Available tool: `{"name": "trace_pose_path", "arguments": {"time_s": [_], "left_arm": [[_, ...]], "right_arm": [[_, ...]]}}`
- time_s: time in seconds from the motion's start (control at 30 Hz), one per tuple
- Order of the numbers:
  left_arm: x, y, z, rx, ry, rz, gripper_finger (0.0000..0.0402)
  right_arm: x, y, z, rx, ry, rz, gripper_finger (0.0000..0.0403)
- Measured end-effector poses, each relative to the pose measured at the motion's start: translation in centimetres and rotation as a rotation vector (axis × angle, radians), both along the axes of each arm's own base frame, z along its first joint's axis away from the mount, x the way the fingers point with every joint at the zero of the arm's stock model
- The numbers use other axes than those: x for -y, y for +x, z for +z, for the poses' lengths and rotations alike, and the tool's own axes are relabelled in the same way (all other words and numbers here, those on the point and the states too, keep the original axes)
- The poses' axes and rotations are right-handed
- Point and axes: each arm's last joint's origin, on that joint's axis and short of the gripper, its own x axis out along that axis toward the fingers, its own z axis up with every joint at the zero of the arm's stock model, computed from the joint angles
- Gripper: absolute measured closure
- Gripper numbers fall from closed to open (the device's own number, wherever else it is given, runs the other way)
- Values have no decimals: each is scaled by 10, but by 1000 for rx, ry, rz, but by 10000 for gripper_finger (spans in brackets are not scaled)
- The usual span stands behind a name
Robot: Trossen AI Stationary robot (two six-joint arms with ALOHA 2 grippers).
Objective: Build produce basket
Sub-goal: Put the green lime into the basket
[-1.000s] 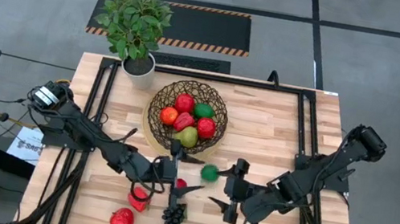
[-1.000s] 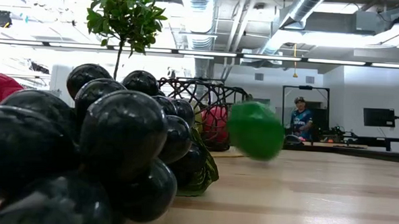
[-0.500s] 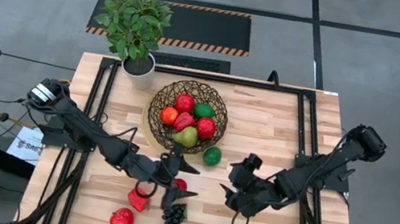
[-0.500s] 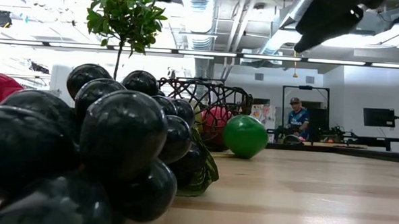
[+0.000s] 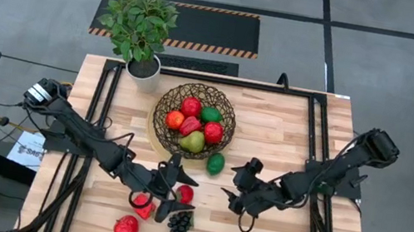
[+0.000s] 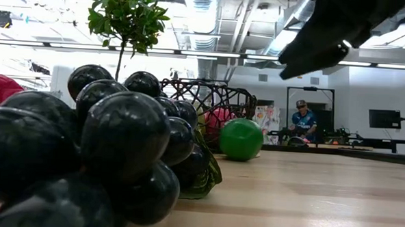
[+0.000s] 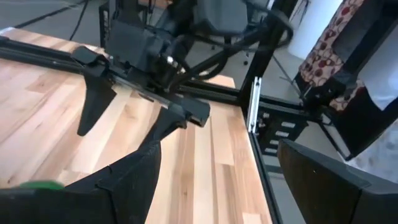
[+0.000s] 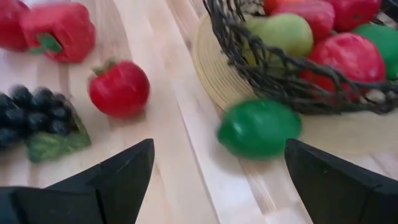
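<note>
- Resting on the desk [image 5: 286, 146] against the basket [image 5: 194, 120] rim, your green fruit [image 5: 216, 164] lies ahead of the right pincer [image 5: 238, 190], released and empty.
- Left pincer [image 5: 169, 190] gapes empty, farther off.

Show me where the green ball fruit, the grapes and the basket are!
green fruit [image 5: 216, 164], high view, its top.
grapes [image 5: 179, 227], high view, middle of bunch.
basket [image 5: 159, 118], high view, left woven rim.

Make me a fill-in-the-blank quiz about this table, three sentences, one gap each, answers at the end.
1. The green fruit lies on the table beside the ____.
2. Both the left gripper and the right gripper hold ____.
3. The grapes lie on the ____, not in the basket.

Answers: basket; nothing; table
</note>
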Motion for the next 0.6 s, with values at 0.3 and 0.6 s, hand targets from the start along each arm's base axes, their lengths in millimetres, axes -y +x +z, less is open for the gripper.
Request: {"name": "trace_pose_path", "arguments": {"time_s": [0.3, 0.6], "left_arm": [[-2, -1, -3, -28, 19, 59, 93], [-3, -1, -3, -25, 22, 82, 93]], "right_arm": [[22, 8, -12, 84, 68, -91, 26], [39, 10, -18, 135, 121, -249, 26]]}}
